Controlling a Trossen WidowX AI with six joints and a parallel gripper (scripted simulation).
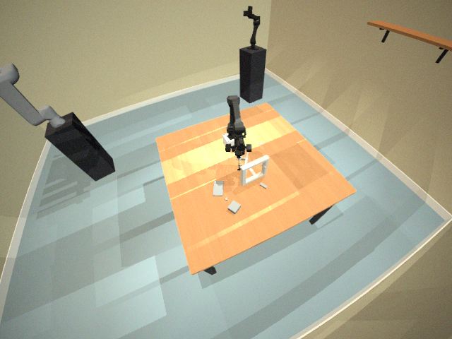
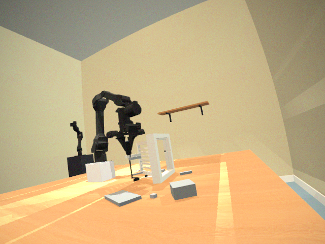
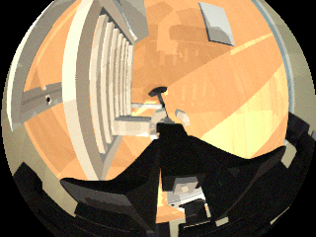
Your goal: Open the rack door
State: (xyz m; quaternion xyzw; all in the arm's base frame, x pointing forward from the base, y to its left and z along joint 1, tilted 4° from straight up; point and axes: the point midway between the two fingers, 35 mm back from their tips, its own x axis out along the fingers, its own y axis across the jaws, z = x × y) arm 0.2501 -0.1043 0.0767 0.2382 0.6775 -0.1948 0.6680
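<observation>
The white frame (image 1: 243, 176) (image 2: 153, 157) (image 3: 18, 99) stands upright on the table (image 1: 211, 233) (image 2: 249, 210). Its slatted white door (image 2: 139, 151) (image 3: 81, 89) is swung well out toward the arm's base; the exact angle cannot be told. My gripper (image 1: 239, 157) (image 2: 128, 154) (image 3: 173, 141) is shut on the white handle (image 2: 127, 156) (image 3: 158, 118), out from the door's side. The fingertips partly hide the handle, so its turn is unclear. A thin black rod (image 2: 130, 166) runs down from the fingertips to a short crosspiece close over the tabletop.
A white box (image 1: 227, 139) (image 2: 100, 171) stands near the arm's base. A flat grey slab (image 1: 218, 189) (image 2: 122, 197) (image 3: 217, 26), a tiny cube (image 1: 226, 198) (image 2: 153, 195), a grey block (image 1: 234, 206) (image 2: 183, 189) and a small bar (image 1: 263, 185) (image 2: 186, 172) lie around the frame.
</observation>
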